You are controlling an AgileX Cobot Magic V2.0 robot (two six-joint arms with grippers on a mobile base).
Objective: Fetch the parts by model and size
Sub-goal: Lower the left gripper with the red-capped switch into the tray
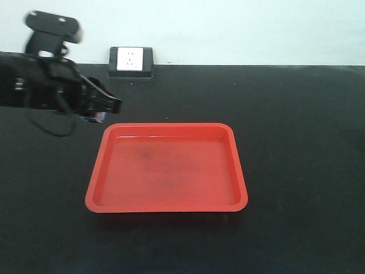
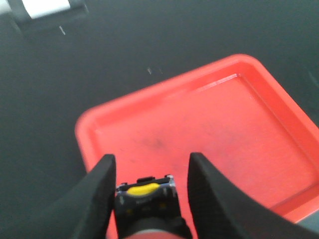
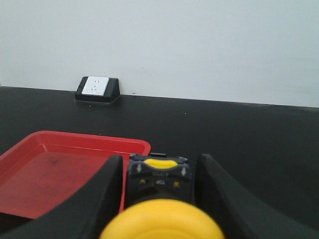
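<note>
My left gripper (image 1: 114,105) hovers above the table just beyond the far left corner of the red tray (image 1: 171,208). In the left wrist view the left gripper (image 2: 149,160) is shut on the red-capped switch (image 2: 147,199), black body forward, with the tray (image 2: 209,124) beneath. Only a sliver of its red cap shows at the bottom edge. In the front view the switch (image 1: 101,117) hangs under the fingers. My right gripper (image 3: 159,158) is shut on the yellow-capped switch (image 3: 160,219), held above the table right of the tray (image 3: 45,174). The right arm is out of the front view.
A black wall socket box (image 1: 131,61) sits at the table's back edge, left of centre; it also shows in the right wrist view (image 3: 97,89). The tray's inside holds nothing but dark smudges. The black table (image 1: 296,142) spreads around the tray.
</note>
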